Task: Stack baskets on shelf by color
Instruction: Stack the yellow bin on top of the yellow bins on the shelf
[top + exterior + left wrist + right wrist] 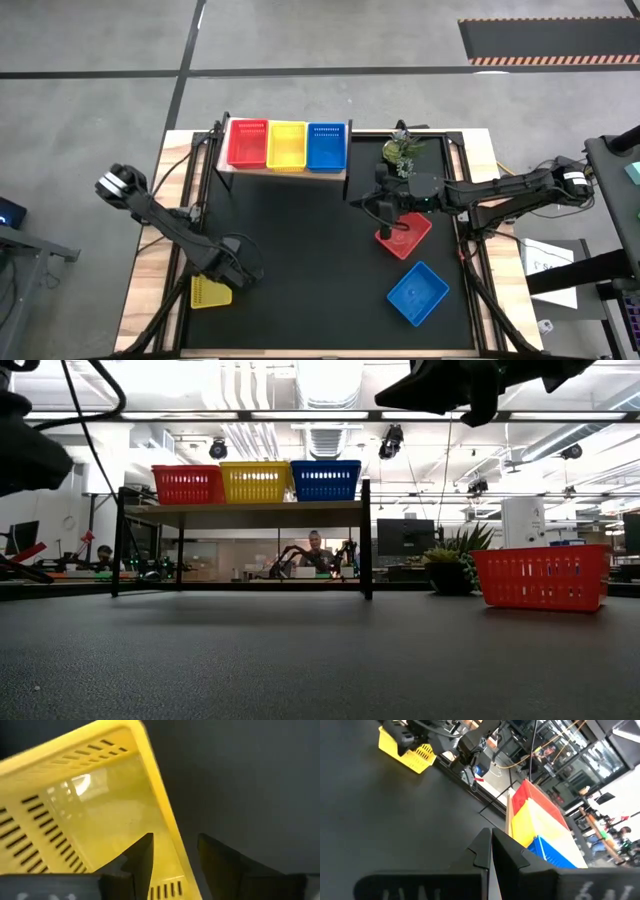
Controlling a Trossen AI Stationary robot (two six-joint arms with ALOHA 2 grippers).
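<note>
While your left gripper [175,855] stands parted astride the rim of a yellow basket [209,292] at the table's near left, your right gripper [491,851] hangs clenched and empty above a red basket [404,236]; a blue basket [417,292] lies nearer; the shelf [283,172] holds three baskets far off

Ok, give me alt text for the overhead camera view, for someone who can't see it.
Red, yellow and blue baskets sit side by side on a shelf. The left gripper straddles a loose yellow basket's rim; the right gripper hangs shut over a red basket, with a loose blue basket nearby.
</note>
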